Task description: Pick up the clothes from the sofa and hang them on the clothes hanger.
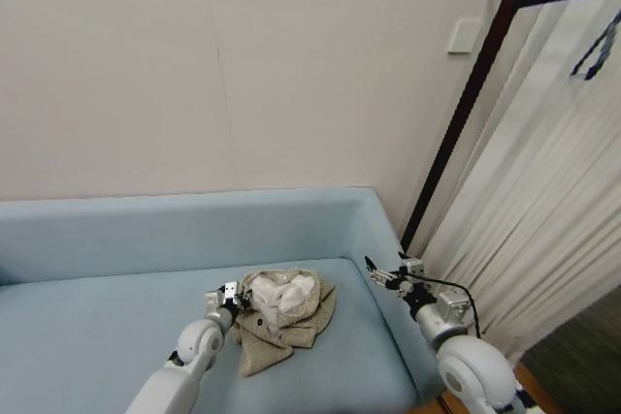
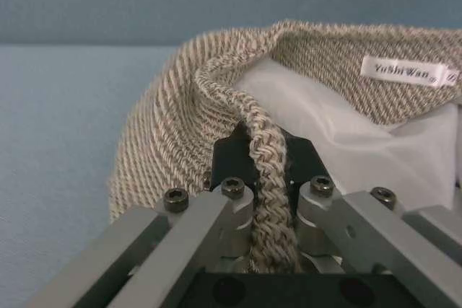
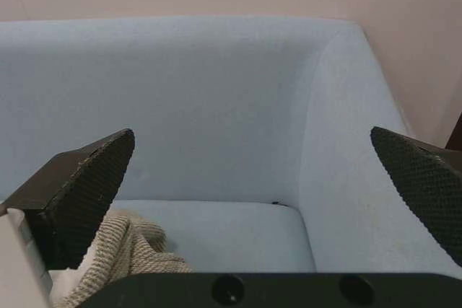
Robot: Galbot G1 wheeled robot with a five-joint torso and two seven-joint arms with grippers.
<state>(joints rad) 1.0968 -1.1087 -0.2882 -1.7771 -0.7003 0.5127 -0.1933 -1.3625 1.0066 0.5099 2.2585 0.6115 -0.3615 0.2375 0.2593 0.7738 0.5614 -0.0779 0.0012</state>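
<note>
A: On the sofa (image 1: 97, 336) seat, where was the knit garment (image 1: 286, 312) (image 2: 180, 106) (image 3: 115, 250)?
B: Bunched up mid-seat. The left gripper (image 1: 231, 295) (image 2: 263, 153) was clamped on its braided hem, at the pile's 9 o'clock.
A: And the right gripper (image 1: 383, 273) (image 3: 253, 149)?
B: Spread wide, holding nothing, at the pile's 3 o'clock. The clothes rack (image 1: 466, 104) stood at 1 o'clock.

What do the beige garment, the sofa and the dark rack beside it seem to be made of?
Garment: chunky knitted yarn, beige flecked with brown, matte; its corded edge is clamped in the left gripper. Its white lining looks smooth, maybe synthetic. Sofa: pale blue matte upholstery fabric, finely textured. Rack: dark reddish-brown poles, probably stained wood, possibly painted metal.
</note>
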